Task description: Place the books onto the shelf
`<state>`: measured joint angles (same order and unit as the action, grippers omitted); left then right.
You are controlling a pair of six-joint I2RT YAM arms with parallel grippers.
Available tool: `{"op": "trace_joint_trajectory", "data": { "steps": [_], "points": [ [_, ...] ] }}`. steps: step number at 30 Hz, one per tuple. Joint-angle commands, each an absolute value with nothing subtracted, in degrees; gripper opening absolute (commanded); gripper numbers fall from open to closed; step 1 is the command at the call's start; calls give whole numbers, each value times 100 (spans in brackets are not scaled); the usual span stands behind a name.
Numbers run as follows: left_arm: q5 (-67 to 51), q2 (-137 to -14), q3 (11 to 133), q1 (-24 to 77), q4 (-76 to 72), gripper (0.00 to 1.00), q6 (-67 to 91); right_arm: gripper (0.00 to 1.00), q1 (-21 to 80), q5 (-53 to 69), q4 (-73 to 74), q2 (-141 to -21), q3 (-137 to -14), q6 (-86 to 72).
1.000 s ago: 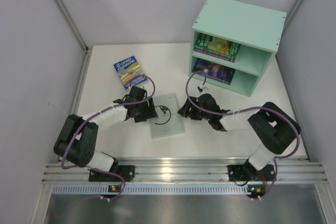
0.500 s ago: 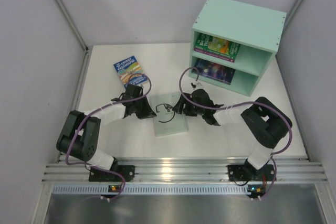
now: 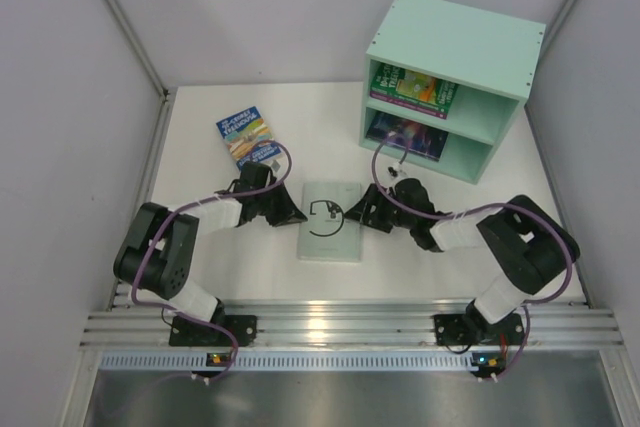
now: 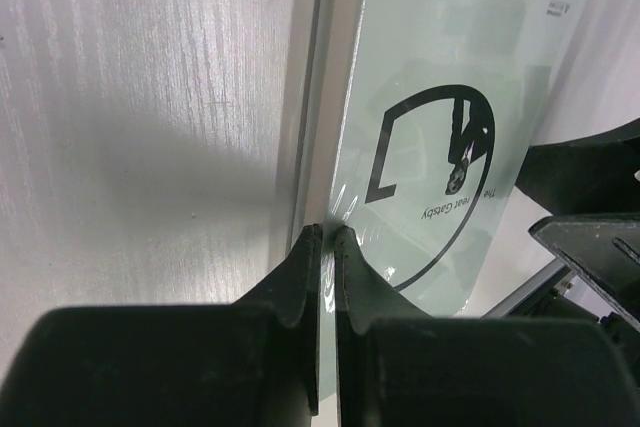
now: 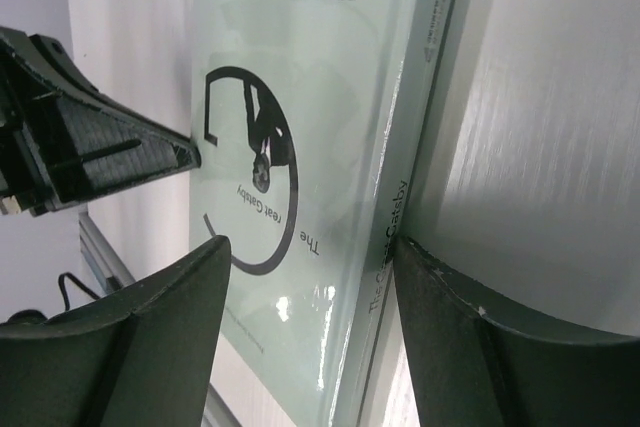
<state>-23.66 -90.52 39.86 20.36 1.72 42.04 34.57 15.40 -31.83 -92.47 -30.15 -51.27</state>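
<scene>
A pale green book point(image 3: 330, 222) lies flat on the white table point(image 3: 260, 267), in the middle, between the two arms. It has a black ring drawn on its cover (the words by the ring read "The Great Gatsby"). The left claw point(image 3: 292, 212) is down low at the book's left edge. Its two fingers point(image 4: 295, 287) are pressed tight together, and their tips sit right at the edge of the book. I cannot tell if they pinch a bit of the cover. The right claw point(image 3: 363, 215) is down low at the book's right edge. It is open wide, with one finger point(image 5: 150, 337) over the cover and the other over the table, so the book's spine is between them. It is not squeezing anything. A blue book with a yellow picture point(image 3: 248, 135) lies flat on the table too, far and to the left, well apart from the green one. The mint-green shelf point(image 3: 460, 42) stands at the far right of the table. In its top part is a green and purple book point(image 3: 412, 89). In its bottom part is a dark blue-purple book point(image 3: 408, 137).
</scene>
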Motion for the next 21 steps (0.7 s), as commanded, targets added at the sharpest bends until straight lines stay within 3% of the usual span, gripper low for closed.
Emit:
{"op": "trace_joint_trajectory", "data": {
  "steps": [1,17,21],
  "points": [
    [-2083,-9395,3630,2259,510,0,4096,64,3621,2778,-4640,-8631,-2980,-5703],
    [-2531,-9501,3516,2259,132,0,4465,61,3612,2259,-4983,-8419,-2575,-6223],
    [-2645,-9668,3551,2259,88,0,4509,56,3612,2565,-6305,-8876,-2391,-6800]
  ]
}}
